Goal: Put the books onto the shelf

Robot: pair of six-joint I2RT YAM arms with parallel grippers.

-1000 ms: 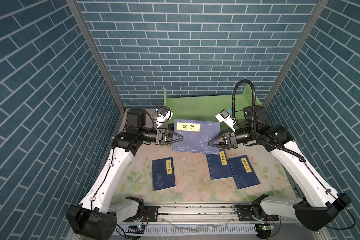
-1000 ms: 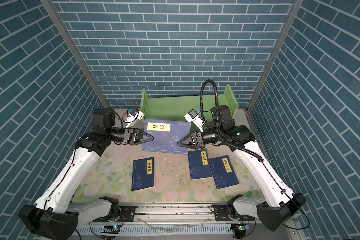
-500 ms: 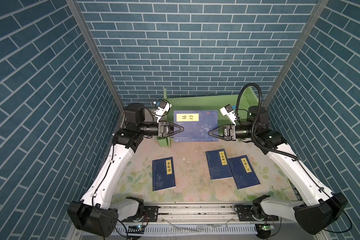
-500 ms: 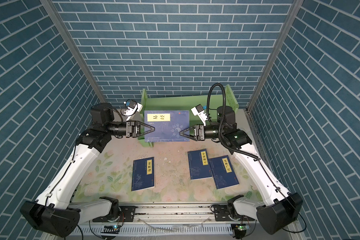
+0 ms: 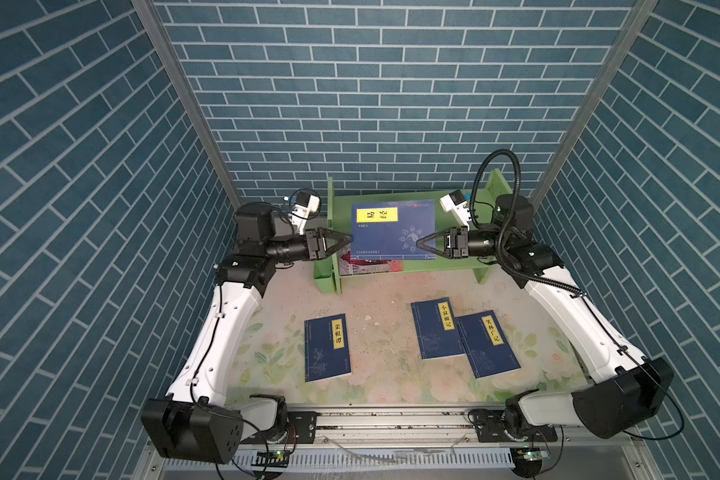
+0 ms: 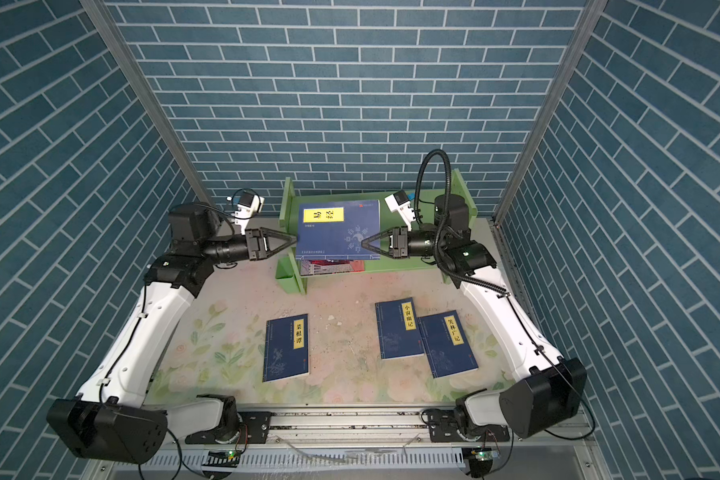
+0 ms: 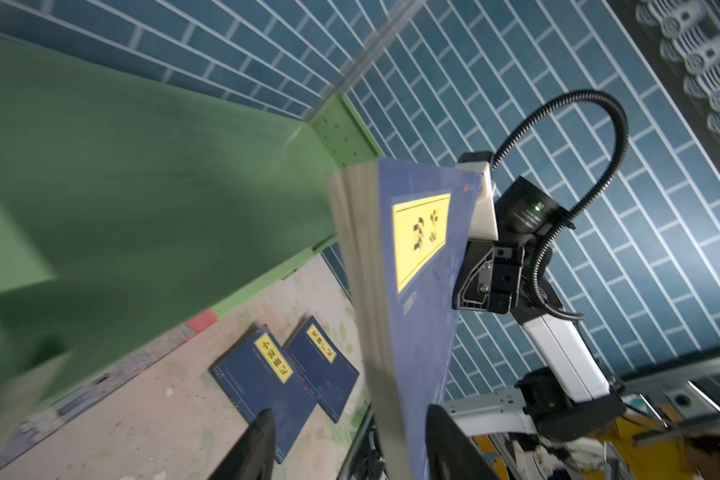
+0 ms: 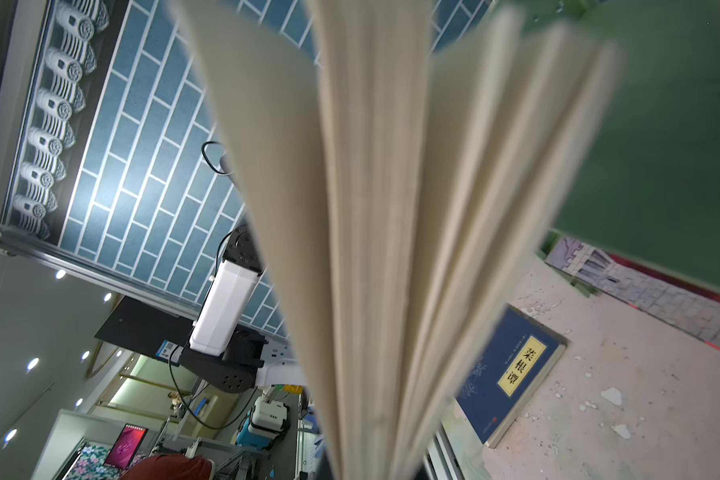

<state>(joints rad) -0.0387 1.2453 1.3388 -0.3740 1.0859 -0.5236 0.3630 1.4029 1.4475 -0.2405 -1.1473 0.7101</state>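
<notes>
Grip on the large dark blue paperback book with the yellow title label belongs to the right jaws alone, clenched on its right-hand edge in both top views, so close that fanned cream pages fill the right wrist view; the left jaws stand apart and clamp nothing, their black fingers on either side of the book's opposite edge with a gap showing; the book hangs between the two arms, cover turned upward, its long axis running side to side, parallel to the boards of the light green two-tier shelf; the upper board lies just behind and beneath it, though whether they touch I cannot tell; the coming move likely turns on this, the right arm being the only one placed to carry the book back and down; on the lower tier lies a red-and-grey illustrated paperback; well in front, on the pale floral surface, a lone smaller dark blue paperback lies flat nearer the left arm, and a middle paperback touches a right-hand paperback nearer the right.
</notes>
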